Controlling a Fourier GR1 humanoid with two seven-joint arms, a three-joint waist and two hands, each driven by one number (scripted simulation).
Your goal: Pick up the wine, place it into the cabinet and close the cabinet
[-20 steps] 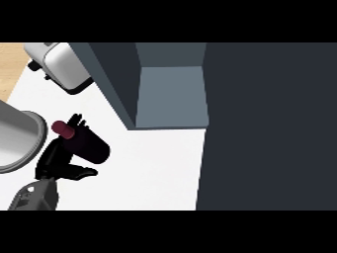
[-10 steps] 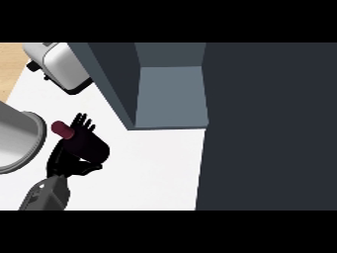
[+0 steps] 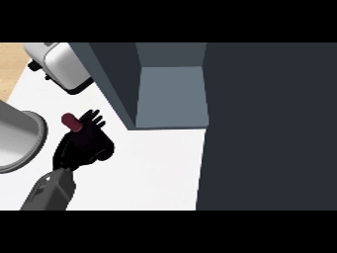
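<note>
White counter (image 3: 149,168): toaster (image 3: 63,65), grey pot (image 3: 7,133), cabinet (image 3: 167,94)

A silver toaster (image 3: 63,66) stands at the white surface's (image 3: 156,168) far left edge; a large grey cylindrical pot (image 3: 3,133) sits nearer, left.

a kitchen: a white bench (image 3: 149,163) carries a steel toaster (image 3: 63,64) and a big metal pot (image 3: 7,136), beside a grey cabinet (image 3: 167,94) standing open.
</note>
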